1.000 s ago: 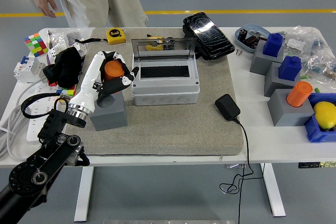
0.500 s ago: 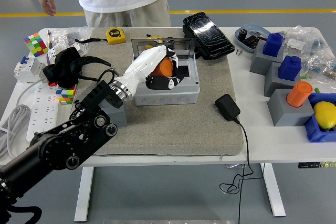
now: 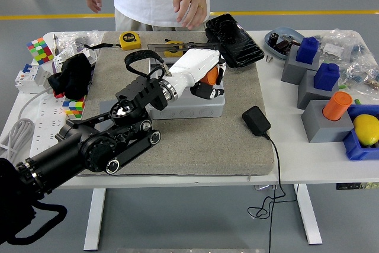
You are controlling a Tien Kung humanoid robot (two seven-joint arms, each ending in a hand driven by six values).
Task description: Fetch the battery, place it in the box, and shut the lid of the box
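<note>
My left hand (image 3: pixel 208 85) is shut on the orange battery (image 3: pixel 210 76) and holds it over the right part of the grey box (image 3: pixel 195 105) in the middle of the grey mat (image 3: pixel 201 140). The white hand and black forearm hide most of the box's inside. The box's clear lid (image 3: pixel 177 45) stands open behind the hand, with only its top edge showing. The right arm is out of view.
A person stands at the far side with one hand (image 3: pixel 191 4) raised in front of the body. A black charger (image 3: pixel 256 119) lies right of the box and a black case (image 3: pixel 234 39) behind it. A tape measure (image 3: pixel 131 40) is at the back left. Grey blocks with a blue cap (image 3: pixel 326 76) and an orange cap (image 3: pixel 337 105) stand at the right.
My left hand lifted the orange battery off the grey block at left and carried it right, over the box. The person moved right and raised a hand.
</note>
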